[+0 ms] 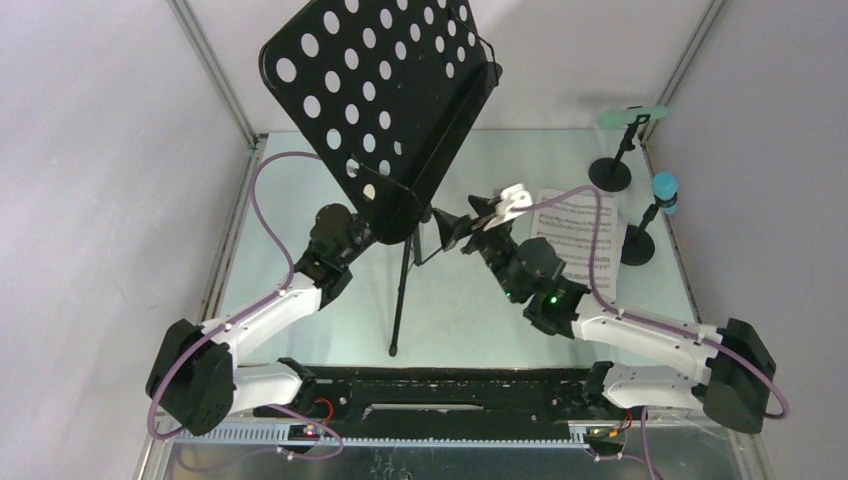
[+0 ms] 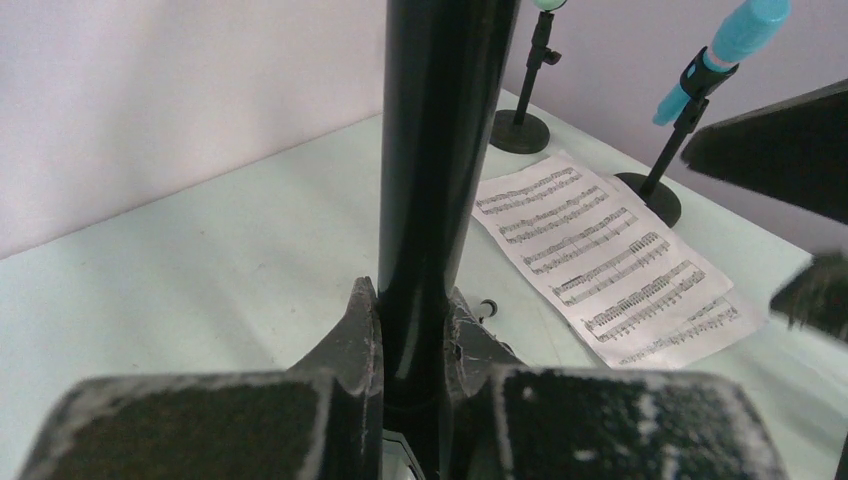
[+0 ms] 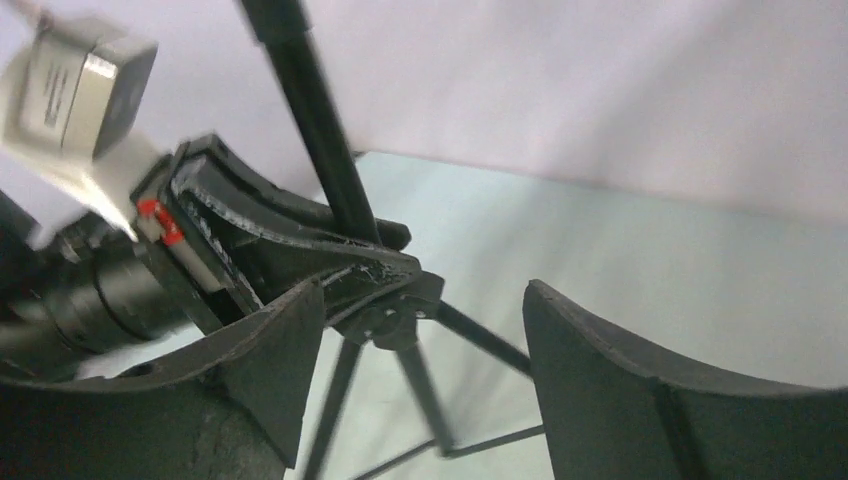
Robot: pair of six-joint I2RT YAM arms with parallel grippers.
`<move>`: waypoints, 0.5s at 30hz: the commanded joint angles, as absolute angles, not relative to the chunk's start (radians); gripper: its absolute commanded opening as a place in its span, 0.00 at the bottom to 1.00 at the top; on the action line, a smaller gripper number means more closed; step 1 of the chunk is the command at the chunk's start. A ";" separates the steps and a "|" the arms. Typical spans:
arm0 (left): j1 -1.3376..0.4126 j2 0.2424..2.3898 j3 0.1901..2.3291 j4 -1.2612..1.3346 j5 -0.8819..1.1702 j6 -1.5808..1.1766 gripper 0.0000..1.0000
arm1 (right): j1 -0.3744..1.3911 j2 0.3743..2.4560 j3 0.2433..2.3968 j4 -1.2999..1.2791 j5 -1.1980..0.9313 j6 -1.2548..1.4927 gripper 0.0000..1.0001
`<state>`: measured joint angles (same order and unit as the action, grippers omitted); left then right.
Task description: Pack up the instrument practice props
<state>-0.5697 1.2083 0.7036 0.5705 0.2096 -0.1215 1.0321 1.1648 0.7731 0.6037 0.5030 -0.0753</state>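
left end effector (image 2: 415, 330) is clamped on the music stand's pole (image 2: 440, 150), just above the legs. right end effector (image 3: 422, 300) gapes wide beside it, holding nothing. beyond, sheet music (image 2: 610, 265) lies flat on the worktop (image 2: 200, 260); behind it, the blue microphone (image 2: 735, 35) and green microphone (image 1: 630, 117) sit in holders.

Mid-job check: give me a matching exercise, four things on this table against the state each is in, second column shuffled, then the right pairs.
1. left gripper
2. right gripper
3. sheet-music page
4. blue toy microphone

A. lying flat on the table
B. open
C. clipped in a round-based holder
D. shut on the music rack's pole

Pairs: 1-D, 2-B, 3-A, 4-C
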 commanded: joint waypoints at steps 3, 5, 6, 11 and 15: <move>-0.603 1.246 0.700 0.352 0.299 -0.181 0.00 | 0.862 1.136 0.768 0.318 0.229 0.861 0.76; -0.603 1.244 0.700 0.352 0.297 -0.181 0.00 | 0.821 1.152 0.768 0.297 0.151 1.017 0.76; -0.603 1.244 0.699 0.351 0.296 -0.181 0.00 | 0.807 1.162 0.769 0.296 0.116 1.081 0.76; -0.603 1.229 0.689 0.357 0.280 -0.182 0.00 | 0.756 1.247 0.769 0.398 -0.054 1.315 0.77; -0.603 1.225 0.689 0.359 0.279 -0.183 0.00 | 0.738 1.320 0.769 0.490 -0.113 1.411 0.76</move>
<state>-0.5697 1.2049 0.7082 0.5587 0.2089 -0.1211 0.7525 1.2732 0.7708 0.3817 0.0071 1.1923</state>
